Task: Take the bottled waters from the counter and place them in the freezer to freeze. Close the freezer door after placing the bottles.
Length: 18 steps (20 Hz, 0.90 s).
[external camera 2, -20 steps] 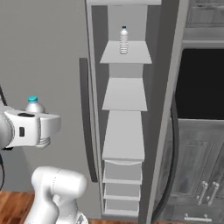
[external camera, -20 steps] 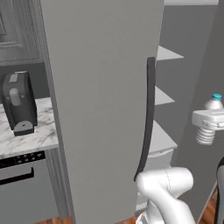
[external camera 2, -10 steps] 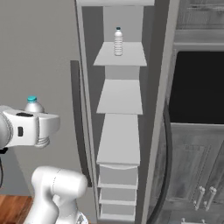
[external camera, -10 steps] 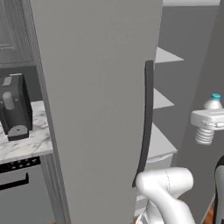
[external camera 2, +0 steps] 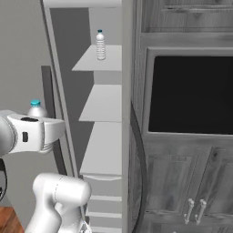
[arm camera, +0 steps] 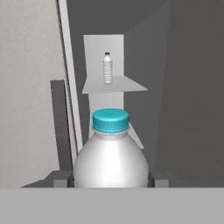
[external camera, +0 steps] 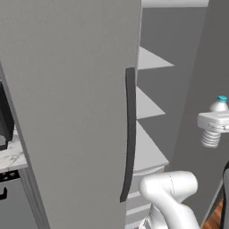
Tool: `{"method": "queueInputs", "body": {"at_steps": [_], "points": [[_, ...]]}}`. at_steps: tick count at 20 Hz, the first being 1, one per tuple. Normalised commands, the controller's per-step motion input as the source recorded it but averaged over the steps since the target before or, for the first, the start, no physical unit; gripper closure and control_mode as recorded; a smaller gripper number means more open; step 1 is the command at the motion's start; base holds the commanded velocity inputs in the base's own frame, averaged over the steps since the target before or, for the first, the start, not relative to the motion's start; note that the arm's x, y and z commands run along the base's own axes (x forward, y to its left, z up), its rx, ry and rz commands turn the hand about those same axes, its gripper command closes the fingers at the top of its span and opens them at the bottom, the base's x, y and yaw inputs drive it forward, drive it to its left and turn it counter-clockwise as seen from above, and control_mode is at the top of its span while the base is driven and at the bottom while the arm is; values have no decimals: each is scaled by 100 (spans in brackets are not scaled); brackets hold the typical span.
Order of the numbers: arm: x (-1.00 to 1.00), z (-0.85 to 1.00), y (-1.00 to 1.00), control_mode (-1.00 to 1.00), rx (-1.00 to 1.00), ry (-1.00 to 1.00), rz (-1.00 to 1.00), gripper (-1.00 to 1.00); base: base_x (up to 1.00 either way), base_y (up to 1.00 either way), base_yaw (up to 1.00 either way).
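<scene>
My gripper (arm camera: 111, 183) is clamped on a bottle (arm camera: 110, 157), fingers (arm camera: 56, 178) pressed against its two sides; the bottle stands upright in the grip with its blue cap up, and from the left base camera its ribbed lower end (external camera: 210, 137) hangs below my hand; from the right base camera its cap (external camera 2: 35, 103) shows just above the white hand.

I hold it in front of the open freezer (external camera 2: 102, 150), outside the shelves and apart from them; taking the freezer as the landmark, the held bottle is on its door side in the right base view, level with about the second shelf from the top; the freezer door (external camera: 71, 112) stands swung open, its long dark handle (external camera: 129, 134) running vertically along the edge nearest the shelves.

The second bottle (external camera 2: 100, 45) stands upright on the top shelf inside the freezer, toward the back, well above and beyond the one I hold; in the hand view it (arm camera: 107, 68) appears straight ahead over the held cap.

Beyond the freezer's far side is the black-windowed oven (external camera 2: 191, 93); past the open door, a strip of marble counter (external camera: 11, 156) shows.
</scene>
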Motion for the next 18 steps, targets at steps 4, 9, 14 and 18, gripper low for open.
{"method": "queueInputs", "body": {"at_steps": [4, 9, 14, 18], "points": [[0, 0, 0, 100, 0, 0, 0, 100, 44, -21, 0], [0, 0, 0, 100, 0, 0, 0, 100, 42, -2, 0], [0, 0, 0, 100, 0, 0, 0, 100, 52, 0, 0], [0, 0, 0, 100, 0, 0, 0, 100, 67, 0, -1]]}}
